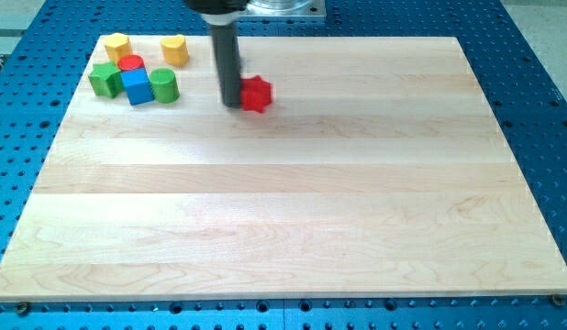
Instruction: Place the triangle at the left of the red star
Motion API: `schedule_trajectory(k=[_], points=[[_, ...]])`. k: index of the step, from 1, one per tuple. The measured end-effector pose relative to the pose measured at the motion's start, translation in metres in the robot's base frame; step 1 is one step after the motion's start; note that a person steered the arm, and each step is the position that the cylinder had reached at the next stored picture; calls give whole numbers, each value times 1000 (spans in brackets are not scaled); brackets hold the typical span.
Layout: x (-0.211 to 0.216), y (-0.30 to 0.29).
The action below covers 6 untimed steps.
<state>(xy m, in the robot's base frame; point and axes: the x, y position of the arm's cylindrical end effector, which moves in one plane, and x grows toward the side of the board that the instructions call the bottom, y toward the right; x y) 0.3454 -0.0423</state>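
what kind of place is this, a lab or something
Probably a robotics lab bench. A wooden board lies on a blue perforated metal table, of the sort used for mounting rigs. My tip rests just left of a red star, with small coloured test blocks clustered at the view's top left.

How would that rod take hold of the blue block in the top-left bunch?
It cannot grip, only push. The blue block is hemmed by the left green block, the right green block and the red cylinder above; only its bottom edge is free. My tip, just left of the red star, should probably come from the view's bottom.
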Motion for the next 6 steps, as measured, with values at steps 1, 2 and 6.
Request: schedule_trajectory(k=[1, 2, 6], points=[[-9, 63], [-94, 54], [-72, -13]])
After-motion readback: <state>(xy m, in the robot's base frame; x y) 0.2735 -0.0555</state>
